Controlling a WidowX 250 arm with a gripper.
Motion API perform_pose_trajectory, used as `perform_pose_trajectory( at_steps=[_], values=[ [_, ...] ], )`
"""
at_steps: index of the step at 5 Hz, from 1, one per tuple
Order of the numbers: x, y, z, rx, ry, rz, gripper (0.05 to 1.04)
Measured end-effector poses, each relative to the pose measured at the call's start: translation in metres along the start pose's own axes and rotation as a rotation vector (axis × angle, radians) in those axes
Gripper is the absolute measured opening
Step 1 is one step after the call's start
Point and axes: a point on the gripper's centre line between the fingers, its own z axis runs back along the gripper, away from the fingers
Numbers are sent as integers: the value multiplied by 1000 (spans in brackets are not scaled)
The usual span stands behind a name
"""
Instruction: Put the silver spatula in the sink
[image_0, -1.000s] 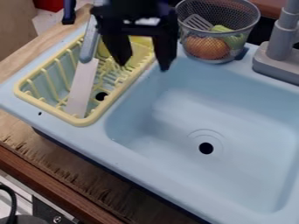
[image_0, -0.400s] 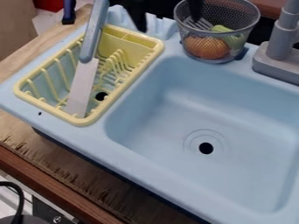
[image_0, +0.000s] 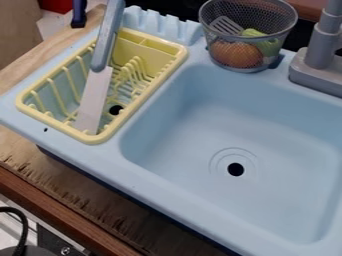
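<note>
Robot arm: pose indeterminable

A grey-handled knife (image_0: 101, 67) leans in a yellow rack (image_0: 138, 50). Near it, a mesh basket (image_0: 248, 38) holds an orange-brown item (image_0: 236, 54) and something green (image_0: 267, 46). A black cable (image_0: 25, 225) curves near the wooden surface (image_0: 87, 205).

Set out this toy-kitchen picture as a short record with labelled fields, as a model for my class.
spatula: silver slotted spatula, inside the round grey mesh basket
basket also holds: rounded orange item; green item
rack: yellow plastic dish rack, left of the basin
in rack: long flat blade with a grey handle, leaning
sink: pale blue basin with a round black drain hole
task status: spatula not yet in the sink
</note>
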Motion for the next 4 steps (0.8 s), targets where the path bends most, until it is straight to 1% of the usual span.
perform_pose_trajectory(
  at_steps=[1, 2, 3, 4],
  values=[
    [4, -11, 2, -12, -22, 35, 999],
    [5, -19, -15, 16, -37, 85, 999],
    [0, -23, -26, 42, -36, 189, 999],
    [-5, -29, -35, 71, -46, 287, 999]
  ],
)
